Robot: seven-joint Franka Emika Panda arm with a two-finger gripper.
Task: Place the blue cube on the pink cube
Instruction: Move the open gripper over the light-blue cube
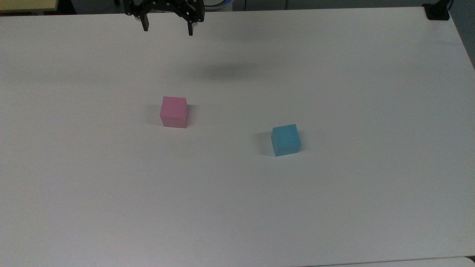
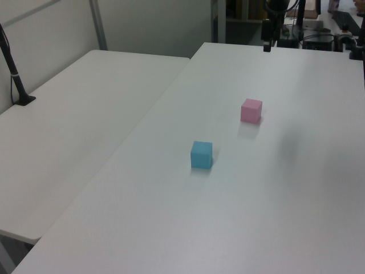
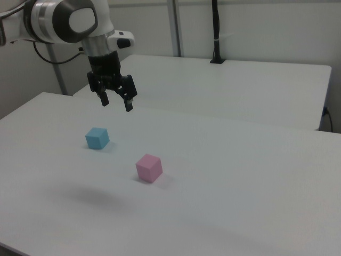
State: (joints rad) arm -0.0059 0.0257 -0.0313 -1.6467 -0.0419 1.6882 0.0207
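Observation:
The pink cube point(image 1: 173, 111) point(image 2: 251, 111) point(image 3: 148, 167) rests on the white table, left of centre in the top view. Lower and to the right in the top view lies the blue cube point(image 1: 285, 139) point(image 2: 201, 154) point(image 3: 97, 138), apart from the pink one. My gripper point(image 1: 167, 32) point(image 3: 116, 104) hangs high above the table near the top view's upper edge, fingers spread wide and open with nothing between them. In the right view it floats above and a little right of the blue cube. The left view catches one fingertip point(image 2: 266, 48) at the table's far end.
The white table point(image 1: 334, 204) holds both cubes. A second white table point(image 2: 74, 108) adjoins it on the left view's left, with a black post point(image 2: 14, 74) clamped on it. A black clamp point(image 1: 438, 11) sits at the top view's upper right corner.

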